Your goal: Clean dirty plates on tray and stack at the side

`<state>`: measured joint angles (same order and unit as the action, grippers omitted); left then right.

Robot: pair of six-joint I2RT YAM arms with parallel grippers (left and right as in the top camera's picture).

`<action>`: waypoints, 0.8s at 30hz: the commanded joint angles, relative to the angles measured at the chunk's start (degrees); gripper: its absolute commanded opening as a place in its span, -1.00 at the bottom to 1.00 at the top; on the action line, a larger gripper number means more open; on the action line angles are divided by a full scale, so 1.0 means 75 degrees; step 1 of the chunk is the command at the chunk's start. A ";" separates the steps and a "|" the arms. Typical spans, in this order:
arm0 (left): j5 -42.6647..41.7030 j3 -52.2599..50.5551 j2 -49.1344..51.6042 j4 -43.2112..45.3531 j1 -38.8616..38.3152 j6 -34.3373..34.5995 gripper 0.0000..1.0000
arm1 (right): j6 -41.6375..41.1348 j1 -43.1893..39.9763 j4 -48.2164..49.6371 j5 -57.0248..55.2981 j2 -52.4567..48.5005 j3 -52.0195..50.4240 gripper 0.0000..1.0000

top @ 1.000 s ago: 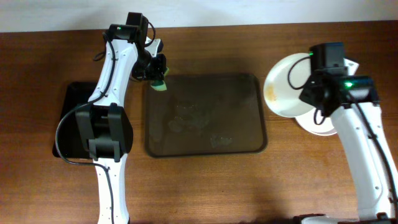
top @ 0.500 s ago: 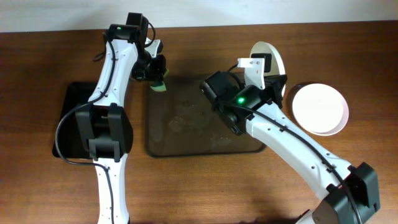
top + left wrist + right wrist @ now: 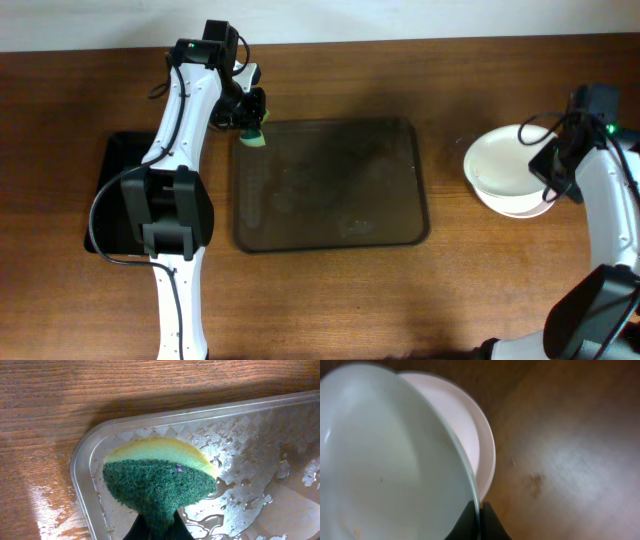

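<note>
The brown tray (image 3: 330, 235) is wet and holds no plates. My left gripper (image 3: 251, 122) is shut on a green and yellow sponge (image 3: 256, 138) over the tray's far-left corner; in the left wrist view the sponge (image 3: 160, 477) hangs just inside the tray's rim (image 3: 80, 467), with my fingers (image 3: 156, 530) pinching its lower end. My right gripper (image 3: 547, 166) is shut on the rim of a white plate (image 3: 498, 160), held tilted just above the stacked plates (image 3: 515, 207) to the right of the tray. In the right wrist view my fingers (image 3: 478, 512) clamp the plate (image 3: 385, 465) over the stack (image 3: 472, 420).
A glossy black tray (image 3: 108, 175) lies at the left, partly under my left arm. Bare wooden table (image 3: 450, 290) surrounds both trays. Water droplets lie on the brown tray's floor (image 3: 250, 460).
My right arm has swung from the brown tray's far-right corner out to the right, and its plate now sits tilted over the stack. My left arm and the sponge have not moved.
</note>
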<state>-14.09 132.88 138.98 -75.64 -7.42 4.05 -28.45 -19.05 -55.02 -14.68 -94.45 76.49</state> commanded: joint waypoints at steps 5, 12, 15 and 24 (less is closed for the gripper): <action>0.1125 0.0216 -0.0061 -0.0076 -0.0009 -0.0122 -0.99 | -0.0117 -0.0621 0.1950 0.0274 0.0146 -0.1728 -0.30; 0.2288 0.0874 -0.1679 -0.1722 0.1457 0.0950 -0.99 | 0.0938 0.0367 0.1766 0.1955 0.0632 -0.0863 0.74; 0.2369 0.0309 -0.1676 -0.2075 0.2343 0.1151 -0.99 | 0.0938 0.1102 0.1766 0.1923 0.0676 -0.0857 0.75; 0.2107 -0.1623 -0.1760 -0.1463 0.2978 0.1160 0.95 | 0.1311 0.1189 0.0962 0.1929 0.0848 -0.0268 0.75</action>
<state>3.18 120.64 126.65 -86.32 14.61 12.71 -21.15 -10.39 -44.99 -0.30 -90.28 69.65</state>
